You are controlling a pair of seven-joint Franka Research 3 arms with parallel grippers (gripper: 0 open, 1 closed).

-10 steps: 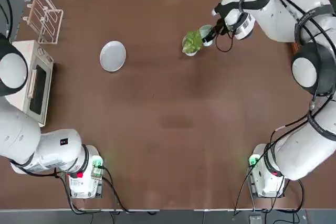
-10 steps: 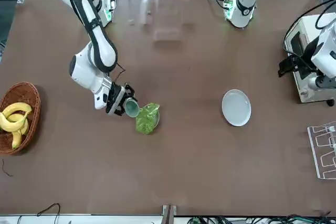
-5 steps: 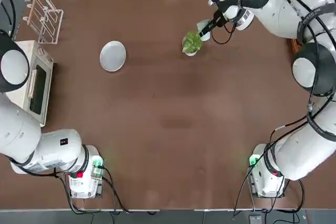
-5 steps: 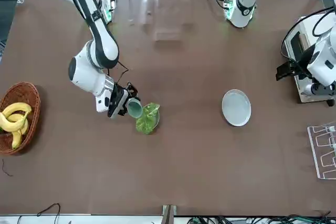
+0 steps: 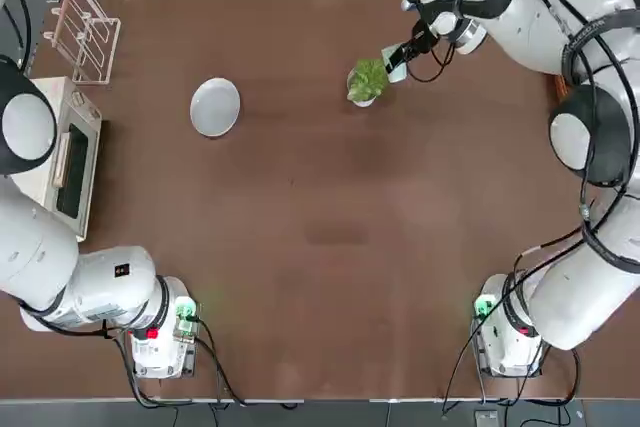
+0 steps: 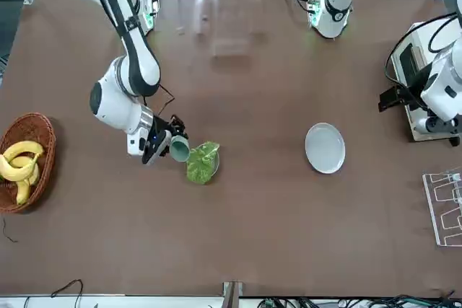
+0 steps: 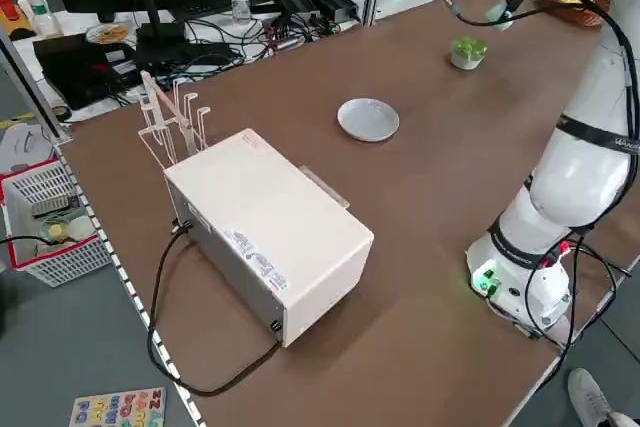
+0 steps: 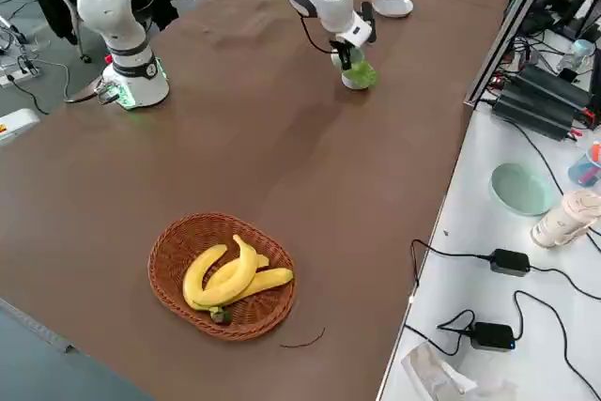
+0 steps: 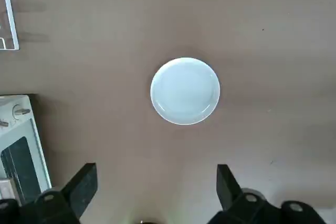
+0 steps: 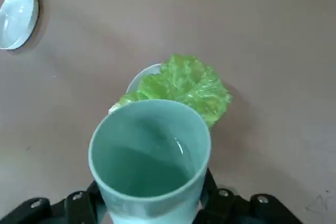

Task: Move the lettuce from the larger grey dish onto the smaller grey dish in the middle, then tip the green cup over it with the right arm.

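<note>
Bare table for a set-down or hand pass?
Judging from above: wide patch between the plate and the right arm's base; another between lettuce and fruit basket. Crowded: lettuce bowl, with cup alongside; oven by rack.

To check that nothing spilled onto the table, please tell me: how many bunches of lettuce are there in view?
1: the lettuce lies in the small bowl, beside the green cup. More leaves may hide beneath it.
</note>
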